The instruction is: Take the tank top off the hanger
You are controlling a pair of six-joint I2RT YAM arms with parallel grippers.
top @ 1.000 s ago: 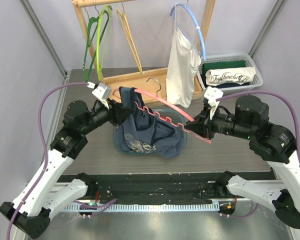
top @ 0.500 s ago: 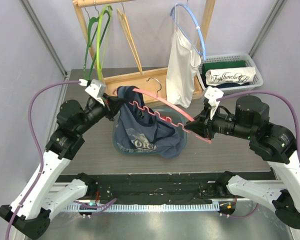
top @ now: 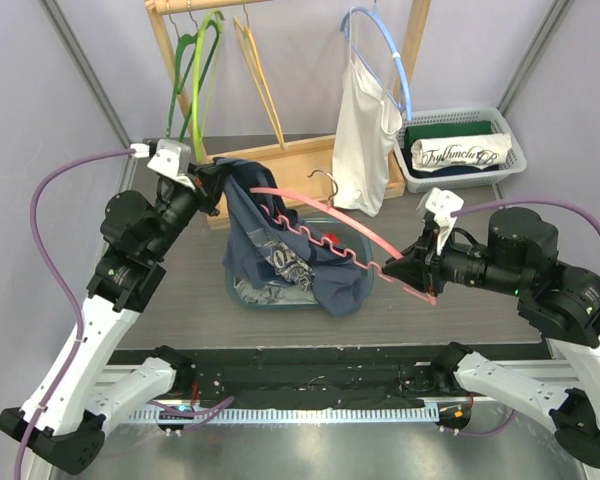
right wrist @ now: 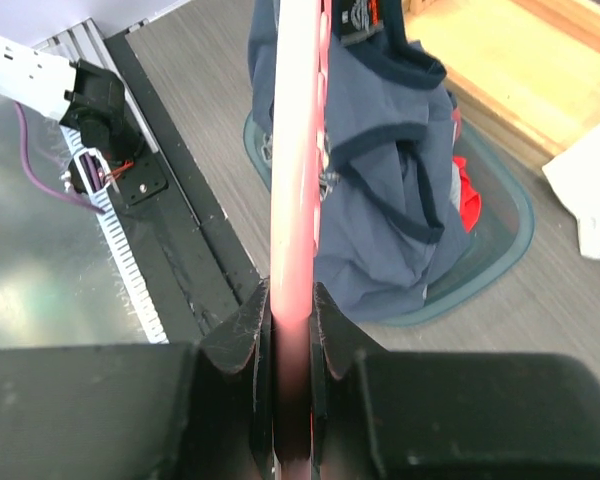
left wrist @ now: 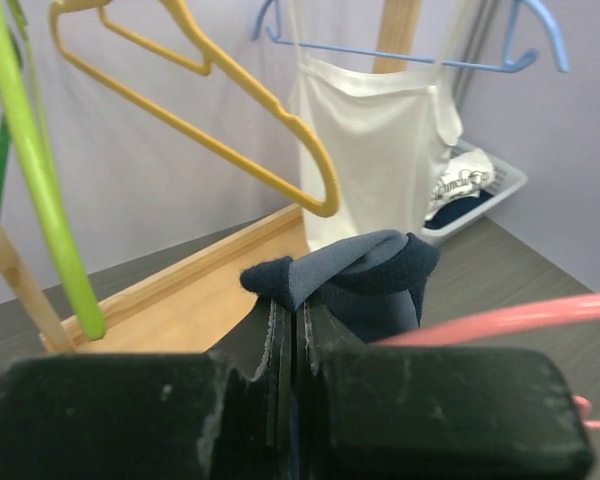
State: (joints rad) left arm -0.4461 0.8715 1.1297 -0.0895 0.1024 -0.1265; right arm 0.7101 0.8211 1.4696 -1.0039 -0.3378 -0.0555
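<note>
**Strap pulled away from hanger end; garment off the hanger**

Since the earlier frames the left gripper (top: 214, 180) has been shut and drawn up and back toward the rack, while the right gripper (top: 406, 268) has been pulled away toward the near right, so the two are now farther apart.

The left jaws are pressed fully together on a bunched strap of the navy tank top (top: 280, 245). The right jaws are clamped on one end of the pink hanger (top: 320, 212). The strap is held up beyond the hanger's free end, and the body of the garment is below and behind the notched bar, its lower part hanging down into the teal basin (top: 238, 292). The task is judged to be partly done: the cloth is off the hanger's end but still held.

Little room is left behind the left gripper, where the wooden rack (top: 280, 158) and the green hangers (top: 192, 95) stand close. The white tank top (top: 365, 130) hangs just beside the hanger's hook. Open table is seen toward the near edge.
</note>
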